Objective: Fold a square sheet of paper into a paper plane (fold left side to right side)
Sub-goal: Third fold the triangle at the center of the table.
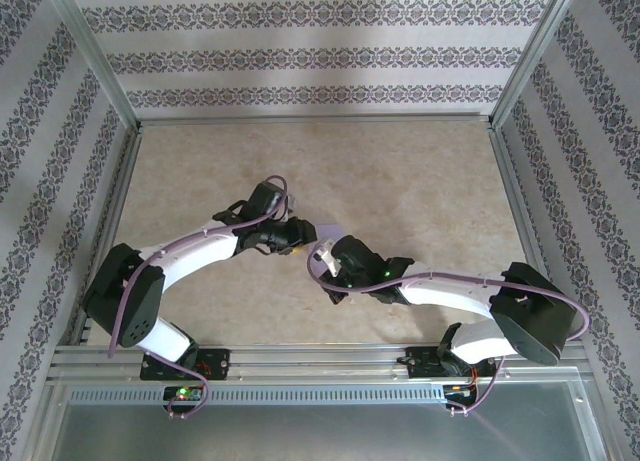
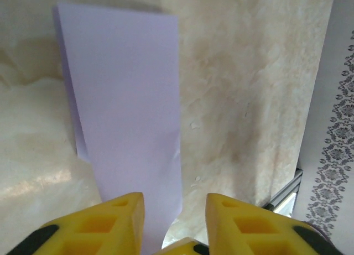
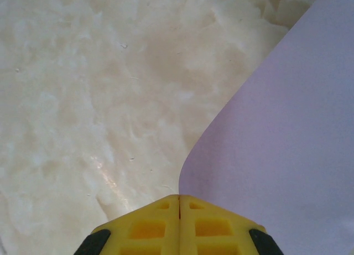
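The marbled beige table (image 1: 400,171) holds the square sheet of paper (image 2: 127,100) near its middle, where both arms meet in the overhead view. The sheet is plain lavender and smooth. The left wrist view shows it doubled into a tall strip, the right wrist view a lifted, curving edge. The left gripper (image 2: 174,208) is released, its fingers apart either side of the strip's near end. The right gripper (image 3: 180,202) is clenched on that curved edge

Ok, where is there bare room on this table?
The far half of the table, from the arms to the back wall, is bare; so is the near strip between the bases. Crowded mid-table, where left gripper and right gripper meet at the paper.
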Action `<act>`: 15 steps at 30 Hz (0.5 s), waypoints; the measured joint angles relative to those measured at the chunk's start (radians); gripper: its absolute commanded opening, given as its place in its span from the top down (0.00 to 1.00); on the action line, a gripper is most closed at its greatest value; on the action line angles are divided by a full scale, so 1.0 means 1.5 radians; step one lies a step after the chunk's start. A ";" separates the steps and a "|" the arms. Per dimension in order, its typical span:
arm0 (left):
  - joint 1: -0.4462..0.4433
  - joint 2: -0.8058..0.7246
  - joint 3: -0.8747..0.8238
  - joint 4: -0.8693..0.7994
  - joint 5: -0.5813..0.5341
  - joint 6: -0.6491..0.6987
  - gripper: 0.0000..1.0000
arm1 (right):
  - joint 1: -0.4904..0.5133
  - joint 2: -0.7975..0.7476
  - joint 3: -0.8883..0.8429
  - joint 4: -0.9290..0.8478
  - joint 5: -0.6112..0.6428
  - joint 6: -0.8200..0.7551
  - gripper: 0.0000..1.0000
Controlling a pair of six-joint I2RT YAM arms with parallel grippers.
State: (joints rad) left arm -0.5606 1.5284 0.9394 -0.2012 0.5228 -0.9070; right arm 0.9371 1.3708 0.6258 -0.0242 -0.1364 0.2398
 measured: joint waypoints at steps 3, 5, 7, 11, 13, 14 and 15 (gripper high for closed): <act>0.003 0.025 0.025 -0.007 0.010 0.018 0.83 | -0.010 0.000 0.000 0.004 -0.036 0.018 1.00; 0.003 0.062 0.047 -0.007 0.026 0.026 0.86 | -0.018 0.000 0.000 0.007 -0.062 0.030 1.00; 0.003 0.102 0.066 -0.006 0.040 0.031 0.88 | -0.022 0.002 0.000 0.011 -0.081 0.039 1.00; 0.003 0.168 0.099 -0.007 0.065 0.046 0.90 | -0.030 0.016 0.000 0.017 -0.115 0.052 1.00; 0.003 0.194 0.114 -0.008 0.072 0.053 0.91 | -0.036 0.020 0.000 0.019 -0.128 0.056 1.00; 0.003 0.205 0.121 -0.008 0.076 0.056 0.92 | -0.039 0.021 0.000 0.020 -0.134 0.059 1.00; 0.003 0.215 0.126 -0.007 0.078 0.060 0.93 | -0.043 0.021 0.000 0.020 -0.138 0.062 1.00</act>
State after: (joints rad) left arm -0.5560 1.8511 1.1278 -0.2119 0.6395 -0.8173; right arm 0.8730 1.4017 0.6258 0.0059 -0.3439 0.3325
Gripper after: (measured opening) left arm 0.083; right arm 0.060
